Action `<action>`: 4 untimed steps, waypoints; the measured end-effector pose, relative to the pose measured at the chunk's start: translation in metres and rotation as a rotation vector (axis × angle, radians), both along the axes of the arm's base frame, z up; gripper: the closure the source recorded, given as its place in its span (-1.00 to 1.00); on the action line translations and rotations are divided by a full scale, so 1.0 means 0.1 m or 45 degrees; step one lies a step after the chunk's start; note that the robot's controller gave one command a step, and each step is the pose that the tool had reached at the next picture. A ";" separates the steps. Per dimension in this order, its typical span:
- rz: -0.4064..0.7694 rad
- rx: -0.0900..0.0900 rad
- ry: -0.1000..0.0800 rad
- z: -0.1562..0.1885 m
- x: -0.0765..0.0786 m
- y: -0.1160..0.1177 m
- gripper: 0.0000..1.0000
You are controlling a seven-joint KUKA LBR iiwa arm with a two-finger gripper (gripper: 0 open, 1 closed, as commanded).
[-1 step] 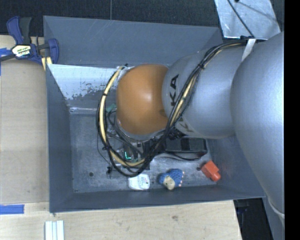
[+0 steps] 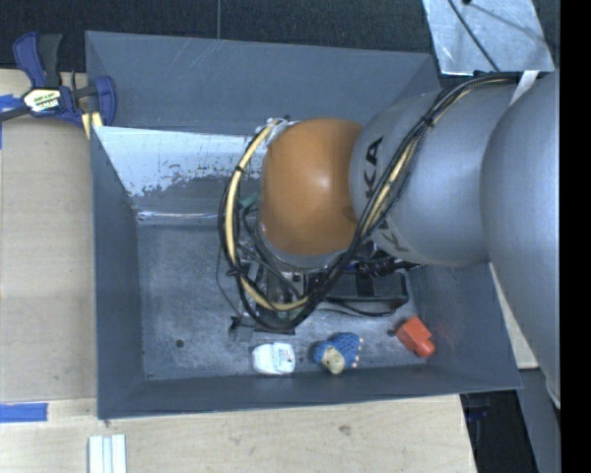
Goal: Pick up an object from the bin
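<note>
1. My arm (image 2: 443, 175) with its orange cover (image 2: 310, 190) hangs over the middle of the bin (image 2: 118, 294).
2. Under the cover, among cables, sits my gripper (image 2: 268, 304). I cannot tell how wide it stands or whether it has anything.
3. Just near of it, by the near wall, lies a white lump (image 2: 274, 359).
4. Right of that lie a blue-and-yellow toy (image 2: 335, 353), then a red block (image 2: 415, 337).

arm (image 2: 473, 166) — silver-grey, rounded | wrist cover (image 2: 310, 185) — glossy orange dome | cables (image 2: 238, 205) yellow and black
</note>
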State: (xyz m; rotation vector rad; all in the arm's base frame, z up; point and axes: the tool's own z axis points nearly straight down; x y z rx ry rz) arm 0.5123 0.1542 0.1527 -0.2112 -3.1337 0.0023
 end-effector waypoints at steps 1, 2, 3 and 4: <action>0.008 -0.004 0.000 -0.76 0.48 -0.53 -1.00; 0.012 0.003 -0.006 -0.72 0.49 -0.49 1.00; 0.028 0.003 -0.015 0.05 0.52 -0.59 1.00; 0.024 0.003 -0.017 0.92 0.64 -0.66 1.00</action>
